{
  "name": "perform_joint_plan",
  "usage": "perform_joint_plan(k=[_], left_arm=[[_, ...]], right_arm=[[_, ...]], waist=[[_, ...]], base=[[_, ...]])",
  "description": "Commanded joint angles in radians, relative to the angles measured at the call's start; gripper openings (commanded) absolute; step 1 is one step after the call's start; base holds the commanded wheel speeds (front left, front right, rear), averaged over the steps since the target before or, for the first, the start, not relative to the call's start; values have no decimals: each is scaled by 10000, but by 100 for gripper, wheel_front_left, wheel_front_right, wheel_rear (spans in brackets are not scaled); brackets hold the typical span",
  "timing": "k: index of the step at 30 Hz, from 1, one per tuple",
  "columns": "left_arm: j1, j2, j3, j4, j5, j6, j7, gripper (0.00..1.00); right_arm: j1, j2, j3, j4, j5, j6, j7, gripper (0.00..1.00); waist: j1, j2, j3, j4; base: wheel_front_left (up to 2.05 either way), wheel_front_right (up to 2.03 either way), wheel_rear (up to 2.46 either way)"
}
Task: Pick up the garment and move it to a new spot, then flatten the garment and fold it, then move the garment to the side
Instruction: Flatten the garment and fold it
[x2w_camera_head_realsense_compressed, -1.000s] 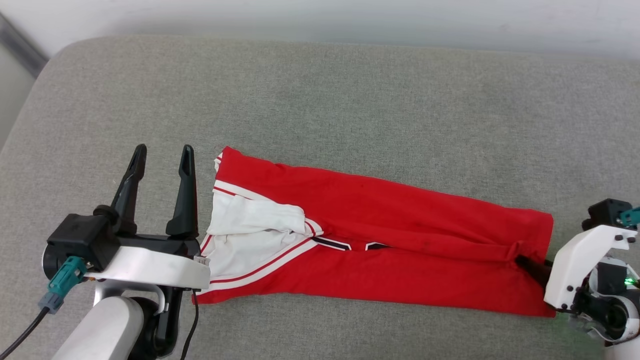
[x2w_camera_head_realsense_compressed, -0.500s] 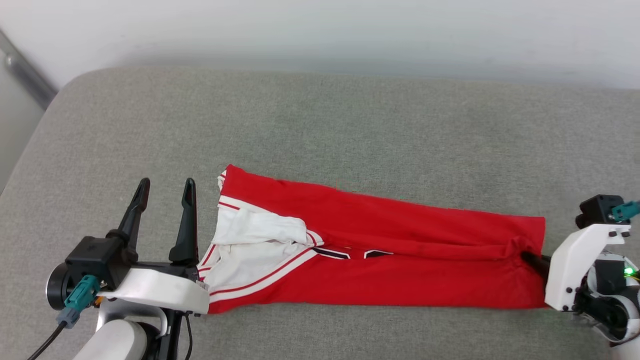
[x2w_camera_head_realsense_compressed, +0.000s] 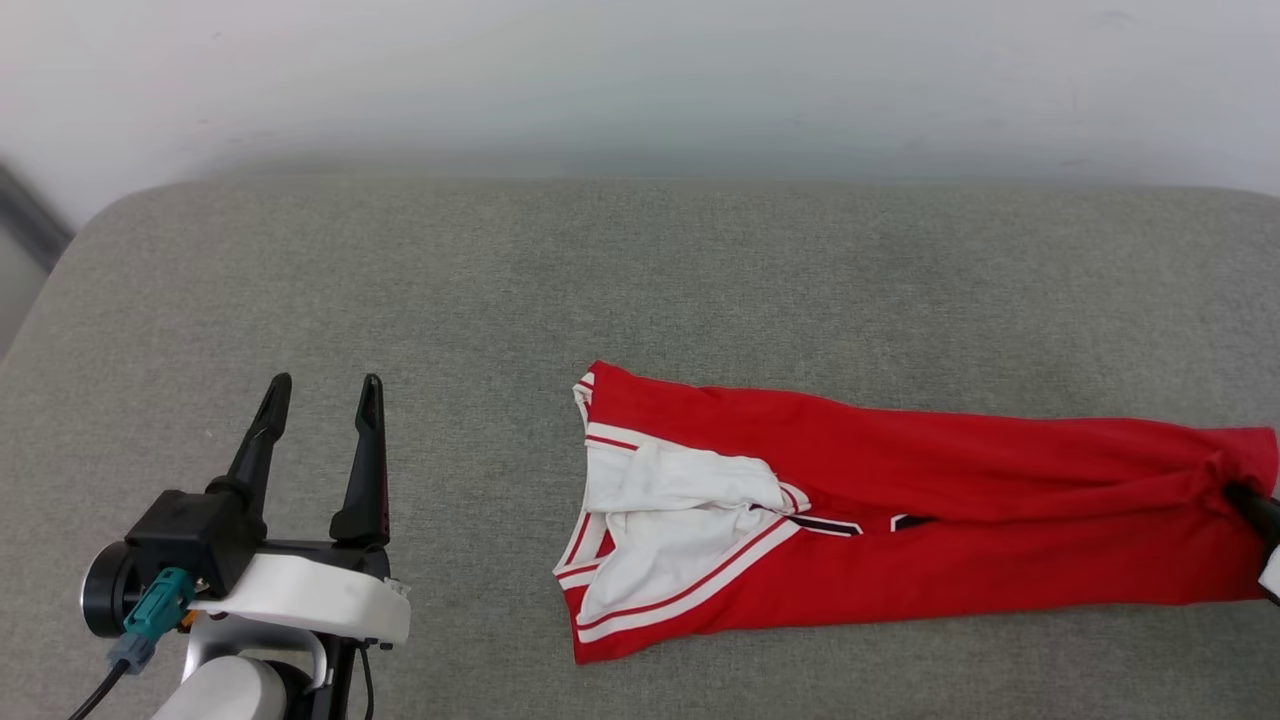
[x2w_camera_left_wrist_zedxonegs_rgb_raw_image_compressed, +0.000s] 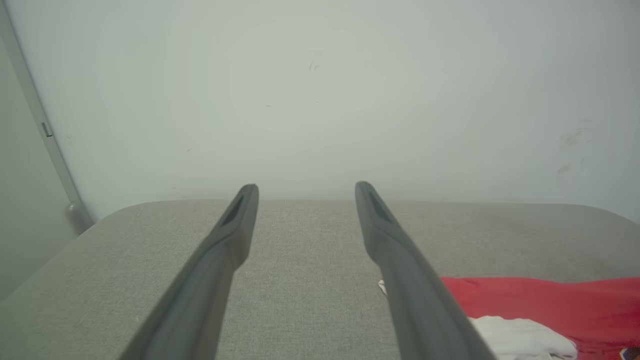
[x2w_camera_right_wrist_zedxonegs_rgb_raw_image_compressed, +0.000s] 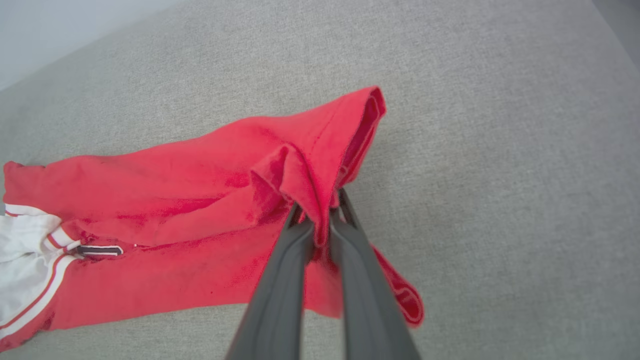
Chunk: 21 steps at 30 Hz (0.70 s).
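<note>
The garment (x2w_camera_head_realsense_compressed: 950, 520) lies in a long folded strip on the grey cushion, red with a white sleeve (x2w_camera_head_realsense_compressed: 680, 490) and striped trim at its left end; a sliver of black lettering shows. My right gripper (x2w_camera_head_realsense_compressed: 1238, 492) is at the right edge of the head view. In the right wrist view that gripper (x2w_camera_right_wrist_zedxonegs_rgb_raw_image_compressed: 320, 207) is shut on the bunched red hem of the garment (x2w_camera_right_wrist_zedxonegs_rgb_raw_image_compressed: 175, 200). My left gripper (x2w_camera_head_realsense_compressed: 326, 385) stands open at the lower left, well apart from the cloth. Between its fingers (x2w_camera_left_wrist_zedxonegs_rgb_raw_image_compressed: 306, 189) there is nothing, and the garment (x2w_camera_left_wrist_zedxonegs_rgb_raw_image_compressed: 550, 305) lies to its right.
The grey cushion (x2w_camera_head_realsense_compressed: 600, 280) reaches back to a white wall (x2w_camera_head_realsense_compressed: 640, 80). Its rounded left corner (x2w_camera_head_realsense_compressed: 90, 220) drops off beside a dark strip (x2w_camera_head_realsense_compressed: 25, 215). Bare fabric lies behind and to the left of the garment.
The garment has slid to the right across the cushion, held by my right gripper, opening a wide gap from my left gripper. The head view has also shifted, showing more wall.
</note>
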Motion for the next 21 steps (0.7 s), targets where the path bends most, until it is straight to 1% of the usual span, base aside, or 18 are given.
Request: perform_joint_plan(k=[1,2,5,6,8,9,12,14,16,19,21], left_arm=[[75,39,30,-47,39,31,-24,100],[76,50,36,-64,38,24,-27,100],[51,83,35,-105,39,14,-12,100],[19,95,24,-113,48,6,6,100],[-89,100,-21,-114,69,-31,54,100],[-89,100,-21,-114,69,-31,54,100],[-193,77,-98,-103,72,-83,98,100],[-238,61,-146,-85,84,-119,121,100],[-315,28,-198,-67,88,-168,139,100],[-380,-17,-264,-17,70,-247,117,100],[-439,-64,-319,28,65,-300,110,100]], right_arm=[[46,382,-295,-149,276,-4,218,0],[-18,583,-463,-247,475,-4,342,0],[-273,1603,-776,-468,1659,-2,1030,0],[-326,1837,-855,-554,2047,-2,1279,0],[-383,2240,-865,-664,2897,-2,1831,0],[-383,2240,-865,-664,2897,-2,1831,0],[-469,2638,-669,-647,4040,-2,2424,0],[-531,2736,-387,-527,4749,-2,2598,0],[-589,2769,92,-323,5515,-2,2476,0],[-783,2772,1181,173,6598,-2,1834,0],[-878,2770,2023,538,7024,-2,1308,0]], waist=[[0,0,-10,-52],[0,0,-15,-69],[0,0,-9,-89],[0,0,8,-75],[0,0,39,-13],[0,0,39,-13],[0,0,94,142],[0,0,112,258],[0,0,147,378],[0,0,202,541],[0,0,236,662]], base=[[0,0,0],[0,0,0],[0,0,0],[0,0,0],[0,0,0],[0,0,0],[0,0,0],[0,0,0],[0,0,0],[0,0,0],[0,0,0]])
